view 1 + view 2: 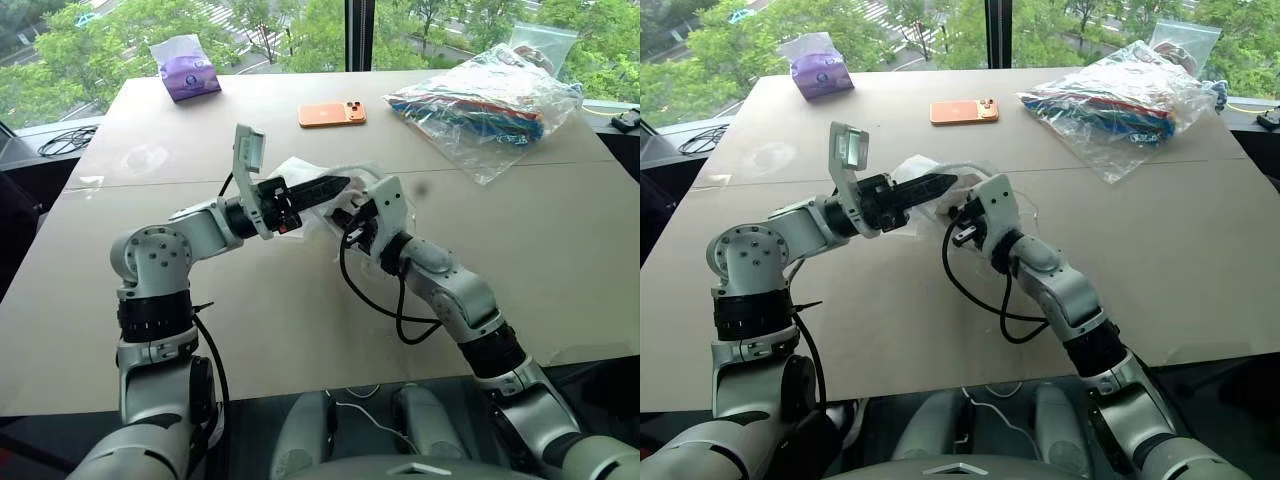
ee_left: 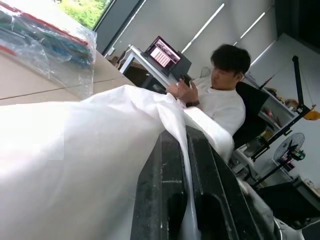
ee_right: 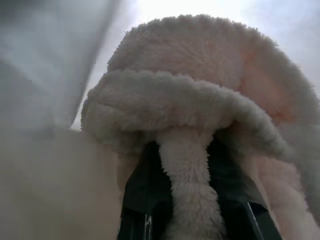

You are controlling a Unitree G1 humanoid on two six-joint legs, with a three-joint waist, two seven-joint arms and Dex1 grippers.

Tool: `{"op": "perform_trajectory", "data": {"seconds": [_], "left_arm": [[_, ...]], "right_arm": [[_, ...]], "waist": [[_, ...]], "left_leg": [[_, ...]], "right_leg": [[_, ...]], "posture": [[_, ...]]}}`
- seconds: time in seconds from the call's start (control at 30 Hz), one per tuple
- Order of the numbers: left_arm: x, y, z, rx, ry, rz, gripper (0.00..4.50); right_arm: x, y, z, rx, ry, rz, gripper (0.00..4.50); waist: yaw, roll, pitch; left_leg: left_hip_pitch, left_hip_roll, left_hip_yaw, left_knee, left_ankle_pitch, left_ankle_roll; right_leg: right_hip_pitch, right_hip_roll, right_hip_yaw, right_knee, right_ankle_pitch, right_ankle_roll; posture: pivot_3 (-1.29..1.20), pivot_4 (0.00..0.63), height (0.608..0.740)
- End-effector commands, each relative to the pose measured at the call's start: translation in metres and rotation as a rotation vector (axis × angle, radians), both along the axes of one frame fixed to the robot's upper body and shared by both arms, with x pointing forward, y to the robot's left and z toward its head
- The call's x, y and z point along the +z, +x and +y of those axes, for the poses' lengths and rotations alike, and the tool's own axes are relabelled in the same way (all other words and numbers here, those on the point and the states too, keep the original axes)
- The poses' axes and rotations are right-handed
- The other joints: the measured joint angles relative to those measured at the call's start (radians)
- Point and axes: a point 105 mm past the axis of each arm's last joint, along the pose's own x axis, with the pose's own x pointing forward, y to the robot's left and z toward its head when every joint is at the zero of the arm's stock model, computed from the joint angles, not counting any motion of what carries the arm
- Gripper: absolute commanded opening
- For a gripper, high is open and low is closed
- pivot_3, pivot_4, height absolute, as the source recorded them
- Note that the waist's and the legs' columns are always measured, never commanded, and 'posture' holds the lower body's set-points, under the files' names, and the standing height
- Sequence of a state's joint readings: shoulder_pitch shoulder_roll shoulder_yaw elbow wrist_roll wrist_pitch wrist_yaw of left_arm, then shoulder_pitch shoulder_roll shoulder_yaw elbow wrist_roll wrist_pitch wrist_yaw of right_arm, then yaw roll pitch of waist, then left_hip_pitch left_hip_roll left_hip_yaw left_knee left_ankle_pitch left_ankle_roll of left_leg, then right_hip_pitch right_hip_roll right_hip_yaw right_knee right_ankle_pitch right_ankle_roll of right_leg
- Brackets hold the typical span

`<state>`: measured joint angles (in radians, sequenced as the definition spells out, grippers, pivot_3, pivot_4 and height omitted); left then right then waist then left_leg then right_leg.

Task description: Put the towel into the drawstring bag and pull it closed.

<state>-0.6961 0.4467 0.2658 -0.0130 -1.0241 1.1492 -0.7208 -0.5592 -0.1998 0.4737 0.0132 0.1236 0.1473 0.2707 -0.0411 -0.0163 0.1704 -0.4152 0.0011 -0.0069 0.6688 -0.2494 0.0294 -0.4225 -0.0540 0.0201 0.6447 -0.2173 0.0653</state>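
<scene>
1. The left gripper (image 1: 335, 186) reaches in from the left over the middle of the table (image 1: 200, 300), its black fingers pointing toward the robot's right; its jaws are closed tight on a fold of the drawstring bag (image 1: 300, 170), and in the left wrist view the thin white cloth (image 2: 90, 165) runs pinched between the two fingers (image 2: 162, 200) and spreads out beyond them.
2. The drawstring bag sits bunched and lifted at the table's middle, between the two grippers; its white fabric billows around the left fingertips.
3. The right gripper (image 1: 962, 222) comes in from the right and meets the bag just beside the left gripper; its jaws are nearly closed, clamped on a strip of the towel (image 3: 190, 100).
4. In the right wrist view the towel is a fluffy off-white bundle bulging over the fingertips, with a narrow fold (image 3: 187, 190) squeezed between them; pale sheer fabric surrounds it, so the towel lies at or just inside the bag's mouth; which of the two I cannot tell.
5. Farther back on the table lie an orange phone (image 1: 332, 113), a purple tissue pack (image 1: 186, 68) at the far left, and a clear plastic bag of colourful items (image 1: 480, 100) at the far right; all are well apart from the grippers.
6. A seated person (image 2: 215, 95) shows behind the table in the left wrist view, with a laptop (image 2: 162, 52) nearby.
</scene>
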Motion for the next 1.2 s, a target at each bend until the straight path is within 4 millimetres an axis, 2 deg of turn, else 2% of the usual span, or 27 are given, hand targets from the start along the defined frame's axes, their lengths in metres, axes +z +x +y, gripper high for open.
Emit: {"op": "perform_trajectory", "data": {"seconds": [0.03, 0.07, 0.1, 0.17, 0.23, 0.37, 0.53, 0.6, 0.67, 0.73, 0.8, 0.87, 1.03, 1.2], "left_arm": [[0.008, -0.002, -0.005, -0.025, -0.01, -0.028, 0.0], [0.005, -0.003, -0.007, -0.031, -0.005, -0.022, 0.0], [0.003, -0.003, -0.008, -0.034, 0.003, -0.018, 0.0], [-0.001, -0.002, -0.009, -0.03, 0.012, -0.013, 0.0], [0.0, 0.004, -0.008, 0.002, 0.009, -0.023, 0.0], [0.005, 0.016, -0.003, 0.064, -0.015, -0.038, 0.0], [0.01, 0.021, -0.001, 0.086, -0.033, -0.043, 0.0], [0.011, 0.023, 0.001, 0.094, -0.041, -0.039, 0.0], [0.011, 0.024, 0.001, 0.098, -0.043, -0.036, 0.0], [0.011, 0.024, 0.001, 0.096, -0.04, -0.036, 0.0], [0.011, 0.023, 0.0, 0.092, -0.04, -0.035, 0.0], [0.01, 0.023, -0.001, 0.088, -0.038, -0.033, 0.0], [0.009, 0.022, -0.002, 0.082, -0.033, -0.032, 0.0], [0.007, 0.021, -0.003, 0.075, -0.018, -0.033, 0.0]], "right_arm": [[0.03, 0.001, 0.0, -0.021, 0.063, -0.182, 0.56], [0.034, 0.002, -0.002, -0.031, 0.079, -0.197, 1.07], [0.037, 0.003, -0.003, -0.042, 0.086, -0.212, 1.4], [0.042, 0.005, -0.004, -0.066, 0.118, -0.217, 2.62], [0.041, 0.004, -0.005, -0.043, 0.173, -0.12, 3.36], [0.035, -0.011, -0.013, 0.045, 0.226, 0.049, 3.36], [0.043, -0.026, -0.046, 0.073, 0.371, 0.194, 3.36], [0.04, -0.041, -0.063, 0.135, 0.377, 0.263, 3.36], [0.038, -0.046, -0.073, 0.142, 0.358, 0.283, 3.36], [0.032, -0.036, -0.092, 0.041, 0.31, 0.27, 3.36], [0.017, -0.018, -0.116, -0.125, 0.172, 0.229, 3.36], [0.004, -0.008, -0.128, -0.201, 0.028, 0.194, 3.36], [-0.019, 0.004, -0.126, -0.24, -0.125, 0.183, 3.36], [-0.015, 0.025, -0.124, -0.281, -0.012, 0.187, 3.36]], "waist": [[-0.002, 0.0, 0.0], [-0.003, 0.0, 0.0], [-0.002, 0.0, 0.0], [0.0, 0.0, 0.0], [0.001, 0.0, 0.0], [0.009, 0.0, 0.0], [0.02, 0.0, 0.0], [0.027, 0.0, 0.0], [0.028, 0.0, 0.0], [0.026, 0.0, 0.0], [0.024, 0.0, 0.0], [0.026, 0.0, 0.0], [0.019, 0.0, 0.0], [0.021, 0.0, 0.0]], "left_leg": [[0.0, 0.001, 0.0, 0.0, 0.0, -0.001], [0.001, 0.001, 0.0, -0.001, 0.001, -0.001], [0.001, 0.002, 0.0, -0.001, 0.001, -0.002], [0.001, 0.003, 0.0, -0.001, 0.001, -0.002], [0.001, 0.003, 0.0, -0.001, 0.001, -0.002], [0.0, 0.002, -0.001, 0.0, 0.001, -0.002], [-0.001, 0.002, -0.001, 0.0, 0.001, -0.001], [0.0, 0.002, -0.001, 0.0, 0.0, 0.0], [0.0, 0.002, -0.003, 0.0, -0.001, 0.002], [0.0, 0.002, -0.002, 0.0, -0.002, 0.003], [0.0, 0.001, 0.0, 0.0, -0.002, 0.003], [0.001, 0.0, 0.0, 0.0, -0.002, 0.003], [0.001, 0.001, 0.0, 0.0, -0.001, 0.002], [0.001, 0.001, 0.001, 0.0, 0.001, -0.001]], "right_leg": [[0.0, 0.001, 0.0, 0.0, 0.0, 0.0], [0.0, 0.001, 0.001, 0.001, 0.0, 0.0], [0.0, 0.002, 0.001, 0.001, 0.0, -0.001], [0.0, 0.001, 0.001, 0.001, 0.0, -0.001], [0.0, 0.0, 0.002, 0.001, 0.0, -0.001], [0.0, -0.001, 0.001, 0.001, 0.0, -0.001], [0.0, -0.001, 0.0, 0.0, 0.0, -0.001], [0.0, -0.001, 0.0, 0.0, 0.0, -0.001], [0.001, -0.001, -0.002, 0.0, 0.0, -0.001], [0.001, -0.001, -0.001, 0.0, 0.0, -0.001], [0.001, -0.001, 0.0, 0.0, 0.0, -0.001], [0.001, 0.0, 0.0, 0.0, 0.0, -0.001], [0.001, 0.001, 0.001, 0.001, 0.0, -0.001], [0.0, 0.001, 0.001, 0.001, 0.0, -0.001]], "posture": [[0.0, 0.15, 0.74], [0.0, 0.15, 0.74], [0.0, 0.15, 0.74], [0.0, 0.15, 0.74], [0.0, 0.15, 0.74], [0.0, 0.15, 0.74], [0.0, 0.15, 0.74], [0.0, 0.15, 0.74], [0.0, 0.15, 0.74], [0.0, 0.15, 0.74], [0.0, 0.15, 0.74], [0.0, 0.15, 0.74], [0.0, 0.15, 0.74], [0.0, 0.15, 0.74]]}}
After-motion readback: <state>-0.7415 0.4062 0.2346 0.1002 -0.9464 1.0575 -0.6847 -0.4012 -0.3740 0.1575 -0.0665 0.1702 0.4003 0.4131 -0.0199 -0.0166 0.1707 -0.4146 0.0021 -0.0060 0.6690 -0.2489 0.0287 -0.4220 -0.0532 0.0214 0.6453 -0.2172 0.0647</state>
